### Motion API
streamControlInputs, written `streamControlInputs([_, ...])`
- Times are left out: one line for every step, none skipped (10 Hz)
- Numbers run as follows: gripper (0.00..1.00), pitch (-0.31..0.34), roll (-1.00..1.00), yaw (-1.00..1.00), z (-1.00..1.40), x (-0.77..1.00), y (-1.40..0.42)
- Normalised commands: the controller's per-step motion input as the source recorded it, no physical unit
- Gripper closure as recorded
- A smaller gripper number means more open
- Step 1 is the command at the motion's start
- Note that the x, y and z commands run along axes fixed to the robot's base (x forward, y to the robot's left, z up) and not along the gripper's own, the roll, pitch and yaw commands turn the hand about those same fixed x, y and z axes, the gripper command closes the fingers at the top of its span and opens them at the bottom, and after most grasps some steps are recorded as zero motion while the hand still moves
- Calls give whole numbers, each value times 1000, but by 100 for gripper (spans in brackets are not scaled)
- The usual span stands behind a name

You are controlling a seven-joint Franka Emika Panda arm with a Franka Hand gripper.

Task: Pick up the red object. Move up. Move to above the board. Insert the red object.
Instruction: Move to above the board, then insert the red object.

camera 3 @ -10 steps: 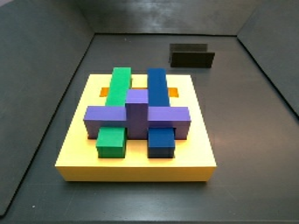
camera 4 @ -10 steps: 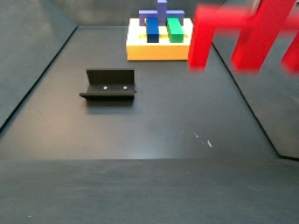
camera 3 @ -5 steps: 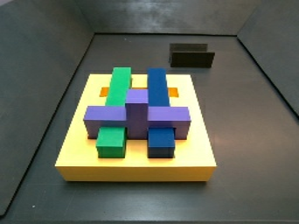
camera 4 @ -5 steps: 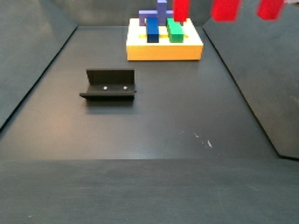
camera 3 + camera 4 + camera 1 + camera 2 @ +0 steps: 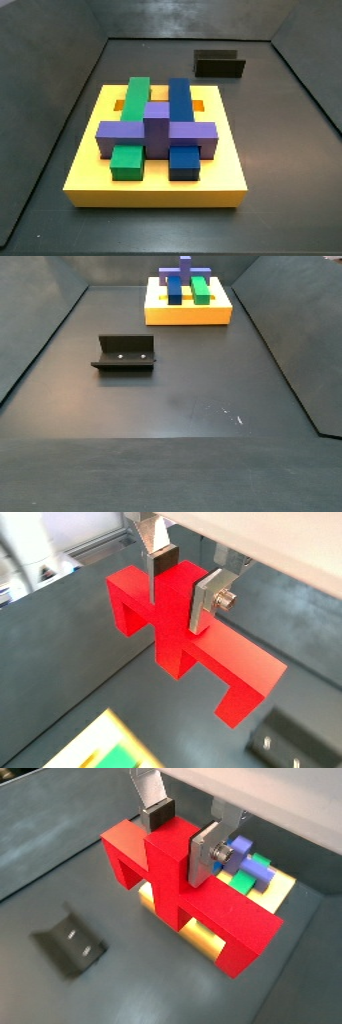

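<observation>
the gripper [image 5: 183, 580] is clamped on the red object [image 5: 181, 632], its two silver fingers [image 5: 211, 600] with dark pads pressed against the piece's central upright post in both wrist views; the jaws stand closed on that post with no slack visible. neither side view shows the gripper or the piece now. a second ago the red shape filled the upper right of a side view, half a second ago only its leg tips showed at the top edge, and now it has gone out of frame altogether. that reads as the lift being finished or nearly so, with the carry toward the board under way.

the red object [image 5: 177, 886] is bright red and blocky: a long bar, three legs leaving it on one side, and the post the fingers hold. it hangs free, touching nothing but the pads.

in a wrist view the board [image 5: 203, 936] lies below and partly behind the piece, its yellow slab, purple block [image 5: 242, 850] and green block [image 5: 258, 866] peeking past the red bar, so the piece seems close to above it. the fixture [image 5: 70, 942] sits on the dark floor [image 5: 120, 988] off to one side. in a side view the board [image 5: 94, 180] lies undisturbed, orange recesses [image 5: 197, 105] still open.
</observation>
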Motion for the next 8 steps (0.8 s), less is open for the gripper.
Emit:
streamControlInputs([100,168,16,11,169,412,-1400])
streamControlInputs([100,172,9,7,181,444,-1400])
streamControlInputs([100,167,18,9,188,467,-1400])
streamControlInputs([100,161,16,8,126,335,-877])
streamControlInputs([100,144,29,9,88,233,-542])
streamControlInputs([100,104,39,14,57,132,-282])
streamControlInputs([100,-6,0,0,-23,0,0])
streamControlInputs([100,-20,60,0,-217,0,94])
